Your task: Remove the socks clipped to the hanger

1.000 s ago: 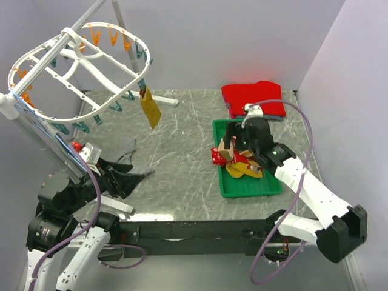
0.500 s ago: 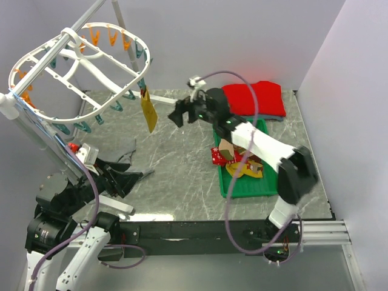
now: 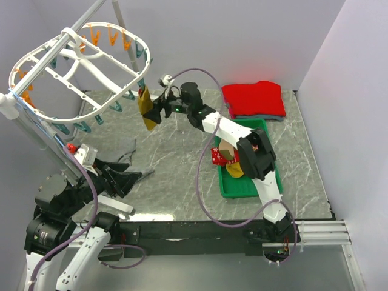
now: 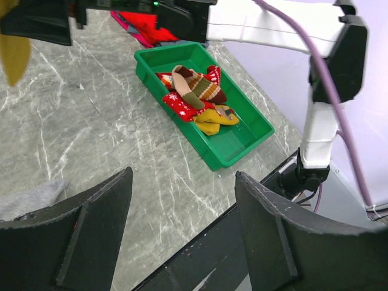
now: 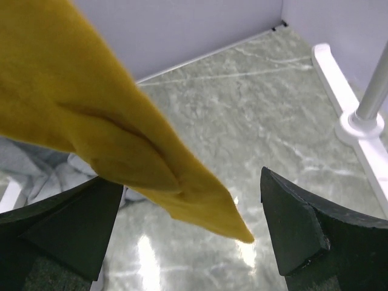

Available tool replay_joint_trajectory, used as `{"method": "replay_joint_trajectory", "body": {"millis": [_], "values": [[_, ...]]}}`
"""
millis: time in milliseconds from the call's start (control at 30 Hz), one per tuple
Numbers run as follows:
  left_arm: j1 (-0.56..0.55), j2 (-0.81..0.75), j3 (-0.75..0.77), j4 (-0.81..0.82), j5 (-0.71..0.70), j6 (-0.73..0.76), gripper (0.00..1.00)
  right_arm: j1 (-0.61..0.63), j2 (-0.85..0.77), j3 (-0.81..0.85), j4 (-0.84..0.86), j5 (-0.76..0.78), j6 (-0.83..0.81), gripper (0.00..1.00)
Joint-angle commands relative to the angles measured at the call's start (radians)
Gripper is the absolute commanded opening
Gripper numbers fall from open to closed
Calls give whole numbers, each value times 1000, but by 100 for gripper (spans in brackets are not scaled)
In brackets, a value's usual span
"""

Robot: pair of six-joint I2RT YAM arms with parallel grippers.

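mustard-yellow sock (image 5: 91, 121) on the hanger (image 3: 100, 63) rim, between the wide-apart, unclosed fingers of the right end effector (image 5: 191, 182)

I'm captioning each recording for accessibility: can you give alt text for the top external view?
The right gripper, open, is at the mustard-yellow sock hanging from the white hanger at upper left. Other socks lie in a green tray on the marble table; the left gripper sits open near the left edge.

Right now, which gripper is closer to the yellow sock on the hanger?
Right. The right gripper is open right at the yellow sock, its jaws either side of it. The left gripper sits at the near left, well away.
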Motion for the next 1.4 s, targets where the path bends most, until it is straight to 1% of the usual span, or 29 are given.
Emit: {"method": "replay_joint_trajectory", "body": {"millis": [0, 67, 100, 167, 200, 233, 267, 300, 333, 433, 467, 500, 700, 800, 867, 967, 1167, 1267, 1367], "values": [[-1, 9, 20, 31, -3, -4, 73, 26, 41, 135, 21, 3, -18, 100], [-1, 9, 23, 23, -6, -1, 73, 37, 30, 128, 17, 0, -19, 97], [-1, 7, 25, 22, -9, 1, 73, 48, 3, 93, 20, -7, -21, 95], [-1, 7, 28, 20, -7, 4, 73, 62, -35, 40, 46, -19, -16, 86], [-1, 6, 28, 19, -7, 4, 73, 74, -84, -27, 62, -30, -3, 77], [0, 7, 30, 20, -9, 4, 73, 80, -111, -65, 85, -35, 11, 59], [-1, 9, 30, 22, -7, 4, 73, 86, -135, -131, 121, -38, 22, 50], [-1, 9, 30, 26, -7, 3, 73, 100, -184, -160, 134, -41, 45, 40], [-1, 10, 28, 28, -7, -2, 73, 105, -210, -188, 143, -40, 59, 26], [0, 7, 20, 32, -4, -11, 74, 126, -304, -285, 165, -32, 132, 7], [-1, 6, 17, 31, -10, -13, 74, 129, -327, -331, 181, -39, 151, 2], [-1, 6, 13, 31, -12, -16, 74, 134, -370, -351, 189, -41, 187, 0], [-1, 17, 25, 25, -15, -31, 79, 152, -520, -470, 234, -69, 344, 0], [-1, 13, 23, 31, -29, -40, 81, 158, -557, -491, 240, -93, 418, 0], [-1, 13, 16, 46, -30, -54, 86, 164, -577, -495, 246, -112, 470, 0], [-1, 13, -6, 72, -55, -82, 88, 175, -605, -504, 251, -130, 525, 0], [-1, 23, -35, 107, -177, -108, 93, 207, -669, -526, 273, -164, 585, 0], [-1, 44, -38, 111, -219, -122, 97, 217, -695, -535, 281, -179, 605, 0], [-1, 64, -39, 118, -245, -129, 97, 229, -714, -537, 281, -184, 617, 0]]}}
